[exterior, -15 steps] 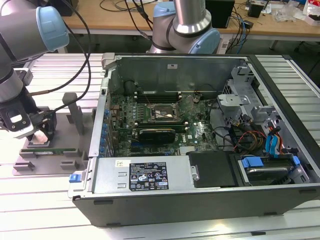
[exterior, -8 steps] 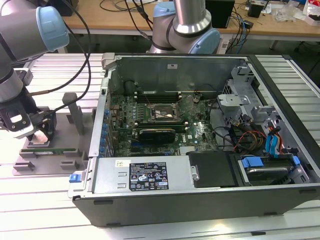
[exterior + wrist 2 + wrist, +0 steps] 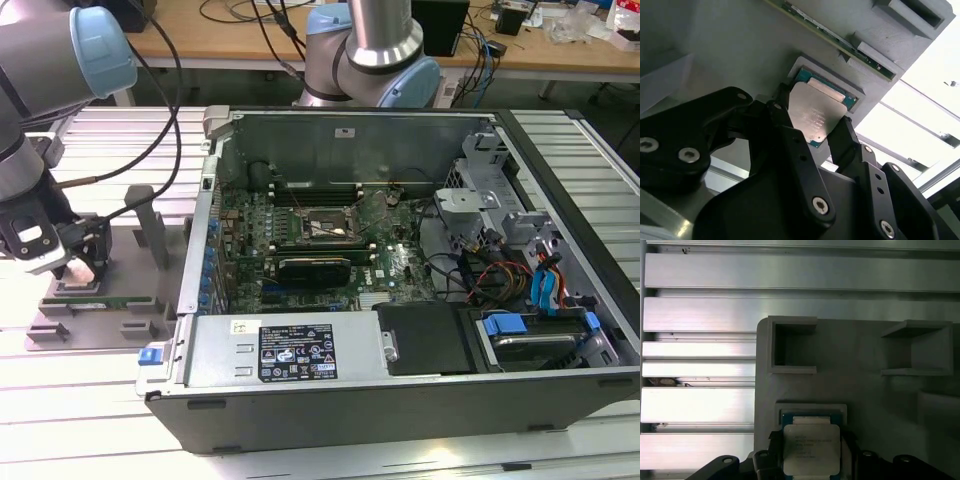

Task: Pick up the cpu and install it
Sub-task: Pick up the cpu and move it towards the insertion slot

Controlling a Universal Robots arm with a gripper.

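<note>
Closing in from two opposite sides, the fingers (image 3: pixel 844 140) press against the edges of the cpu (image 3: pixel 815 112), one dark fingertip on each flank of its silver lid, so the grip looks narrow and set on the chip. In the first wrist view the same hold appears: the cpu (image 3: pixel 811 445) sits squarely between the fingers (image 3: pixel 848 452), its green rim showing just beyond the fingertips. Whether the chip is seated in its shallow square recess or raised a little out of it cannot be told.

That recess belongs to a grey holder plate (image 3: pixel 865 390) lying directly under the fingers. Just past the fingertips on the same plate, in the second wrist view, a long green memory stick (image 3: pixel 840 42) lies in a slot. Two open box-shaped pockets (image 3: pixel 792 347) stand farther out from the fingertips.

In the exterior view the fingers (image 3: pixel 82 268) point down onto the holder plate (image 3: pixel 100 320), which rests on a slatted metal tabletop (image 3: pixel 80 400). Well apart from the fingers lies an open computer case (image 3: pixel 400 390), with the motherboard socket (image 3: pixel 318 228) in its middle.
</note>
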